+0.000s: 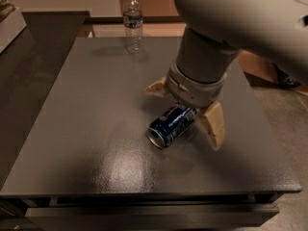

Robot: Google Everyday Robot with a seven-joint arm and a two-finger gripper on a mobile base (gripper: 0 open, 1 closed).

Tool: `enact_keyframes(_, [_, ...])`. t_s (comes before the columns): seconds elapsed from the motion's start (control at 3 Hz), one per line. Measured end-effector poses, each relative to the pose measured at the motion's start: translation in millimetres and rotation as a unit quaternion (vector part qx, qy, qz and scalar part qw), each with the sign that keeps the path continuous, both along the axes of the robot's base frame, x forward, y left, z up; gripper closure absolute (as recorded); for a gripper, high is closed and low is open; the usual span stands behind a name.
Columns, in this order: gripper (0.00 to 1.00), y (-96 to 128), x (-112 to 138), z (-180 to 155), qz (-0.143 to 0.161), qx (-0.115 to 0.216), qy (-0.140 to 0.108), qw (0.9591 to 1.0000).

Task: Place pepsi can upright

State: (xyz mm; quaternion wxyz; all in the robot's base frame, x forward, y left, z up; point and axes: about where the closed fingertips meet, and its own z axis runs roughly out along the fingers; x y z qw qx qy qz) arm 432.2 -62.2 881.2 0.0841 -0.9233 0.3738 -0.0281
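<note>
The pepsi can [171, 126] lies on its side on the dark grey table [86, 129], silver top rim facing the front left. My gripper [187, 110] hangs over the can's far end, open. One cream finger [213, 125] reaches down to the right of the can. The other finger [157, 87] shows behind and to the left of the can. The can sits between the fingers, with the near finger apart from it. The arm covers the can's far end.
A clear plastic water bottle [133, 21] stands upright at the table's back edge. A raised counter [9, 30] is at the far left. Floor and a brown box show to the right of the table.
</note>
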Motion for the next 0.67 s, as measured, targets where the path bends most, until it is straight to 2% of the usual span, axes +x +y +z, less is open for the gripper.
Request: enact_keyframes(0.67, [0.0,7.2,-0.4,-27.9,0.041,-0.045,-0.002,0.9982])
